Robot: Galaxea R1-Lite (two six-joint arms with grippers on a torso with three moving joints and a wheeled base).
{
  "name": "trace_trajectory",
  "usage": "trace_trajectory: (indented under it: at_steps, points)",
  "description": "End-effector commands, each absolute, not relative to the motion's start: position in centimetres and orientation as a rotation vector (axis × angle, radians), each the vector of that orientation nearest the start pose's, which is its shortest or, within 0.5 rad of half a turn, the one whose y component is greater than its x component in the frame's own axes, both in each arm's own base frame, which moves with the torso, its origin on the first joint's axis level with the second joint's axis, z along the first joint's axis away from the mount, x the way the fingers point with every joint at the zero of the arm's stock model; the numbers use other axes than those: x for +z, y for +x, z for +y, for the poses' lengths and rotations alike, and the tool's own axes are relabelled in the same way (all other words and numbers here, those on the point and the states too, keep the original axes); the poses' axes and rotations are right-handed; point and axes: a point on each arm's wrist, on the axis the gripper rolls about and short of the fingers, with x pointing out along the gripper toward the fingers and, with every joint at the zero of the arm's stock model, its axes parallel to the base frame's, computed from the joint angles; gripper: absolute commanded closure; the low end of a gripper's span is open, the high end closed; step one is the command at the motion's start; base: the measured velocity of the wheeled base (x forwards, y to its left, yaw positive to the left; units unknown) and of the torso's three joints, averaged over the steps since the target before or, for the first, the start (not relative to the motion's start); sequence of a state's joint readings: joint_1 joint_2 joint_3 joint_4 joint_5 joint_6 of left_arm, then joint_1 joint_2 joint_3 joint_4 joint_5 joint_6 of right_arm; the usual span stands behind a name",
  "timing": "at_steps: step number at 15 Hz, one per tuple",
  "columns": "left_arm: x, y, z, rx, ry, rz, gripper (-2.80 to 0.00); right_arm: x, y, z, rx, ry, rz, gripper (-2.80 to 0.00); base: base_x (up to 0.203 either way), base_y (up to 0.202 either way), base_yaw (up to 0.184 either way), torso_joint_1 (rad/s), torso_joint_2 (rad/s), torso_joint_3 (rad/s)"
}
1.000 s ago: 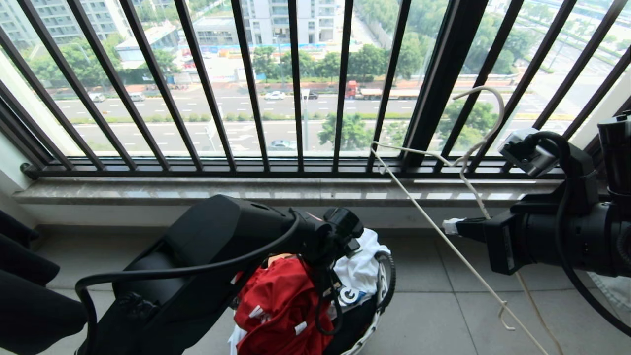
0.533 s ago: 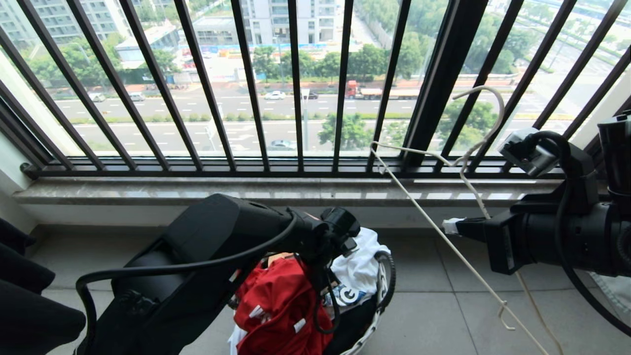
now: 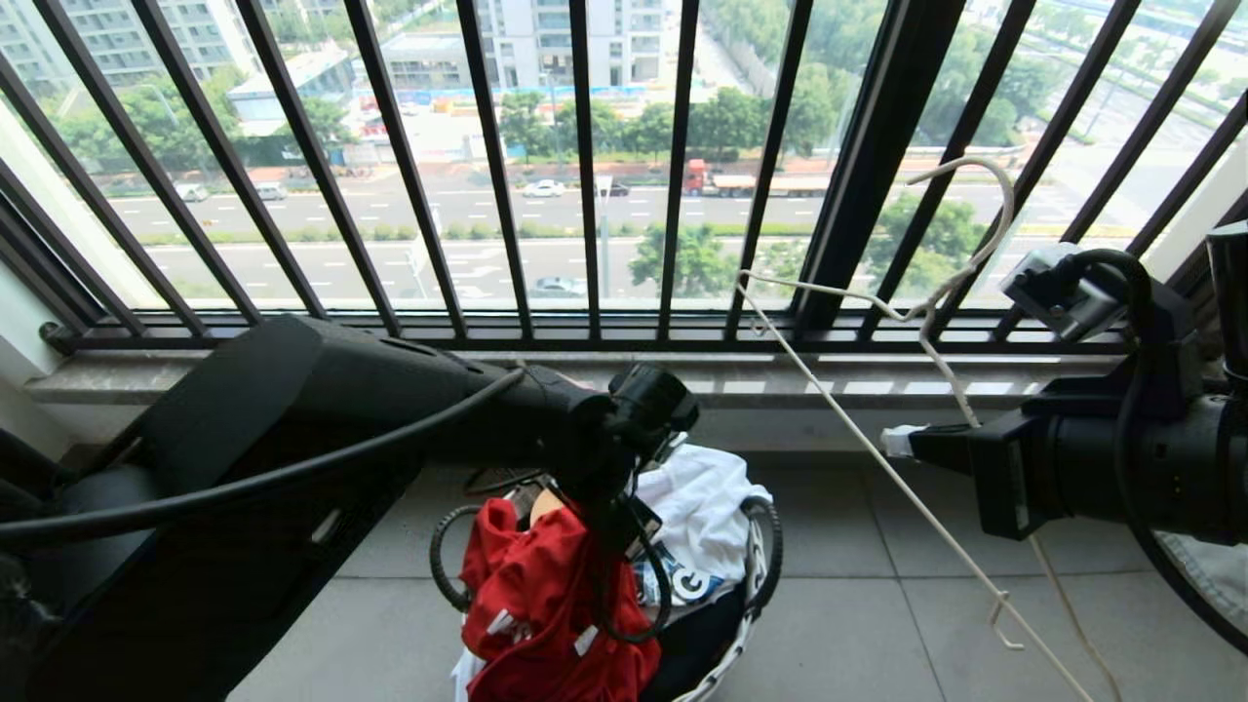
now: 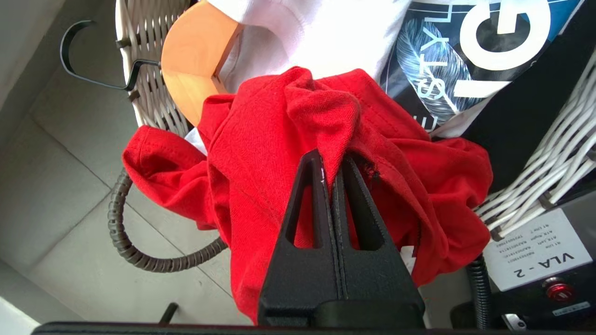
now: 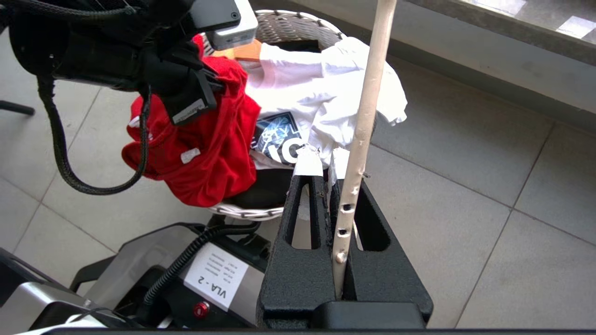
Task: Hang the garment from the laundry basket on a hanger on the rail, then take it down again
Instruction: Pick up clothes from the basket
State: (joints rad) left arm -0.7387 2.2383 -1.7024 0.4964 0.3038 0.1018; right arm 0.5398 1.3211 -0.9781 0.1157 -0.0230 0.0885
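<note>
grey floor tiles (image 3: 877,604), black railing (image 3: 585,195), daylight

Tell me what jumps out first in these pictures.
The red garment bunched over the laundry basket, pinched by the left gripper. To the right, the right gripper holds the off-white hanger before the black railing.

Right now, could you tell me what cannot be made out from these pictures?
- The garment's lettering: bunched folds hide it in every view.
- Left gripper in the head view: hidden behind its own wrist.
- The hanger's lower end: cut off by the head view's bottom edge.
- The laundry basket's inside: covered by clothes.
- The rail: in no view.
</note>
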Motion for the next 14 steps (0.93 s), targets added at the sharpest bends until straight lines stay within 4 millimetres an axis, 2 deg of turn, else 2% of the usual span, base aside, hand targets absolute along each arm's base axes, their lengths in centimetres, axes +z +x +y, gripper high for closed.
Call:
trace_trajectory:
  at_steps: [1, 3, 6, 8, 11, 14]
  points:
    - [18.0, 29.2, -25.8, -0.415, 0.492, 0.806, 0.0, 25.9, 17.7, 10.6, 0.489, -0.042, 0.463, 0.0, 0.0, 0.0, 0.0, 0.0, 0.0, 0.0]
    - [21.8, 27.4, -25.3, -0.404, 0.353, 0.728, 0.0, 26.0, 17.6, 10.5, 0.489, -0.041, 0.459, 0.0, 0.0, 0.0, 0.0, 0.0, 0.0, 0.0]
    - [26.9, 25.0, -25.8, -0.425, 0.188, 0.599, 0.0, 26.5, 17.3, 10.3, 0.49, -0.033, 0.437, 0.0, 0.0, 0.0, 0.0, 0.0, 0.0, 0.0]
    - [28.2, 23.9, -25.6, -0.394, 0.177, 0.554, 0.0, 26.9, 17.2, 10.1, 0.484, -0.025, 0.422, 0.0, 0.0, 0.0, 0.0, 0.0, 0.0, 0.0]
    - [28.9, 23.2, -25.4, -0.29, 0.168, 0.508, 0.0, 27.6, 17.5, 9.4, 0.447, -0.005, 0.393, 0.0, 0.0, 0.0, 0.0, 0.0, 0.0, 0.0]
    - [31.8, 21.2, -25.1, -0.285, 0.055, 0.427, 0.0, 27.9, 17.6, 9.0, 0.427, 0.003, 0.377, 0.0, 0.0, 0.0, 0.0, 0.0, 0.0, 0.0]
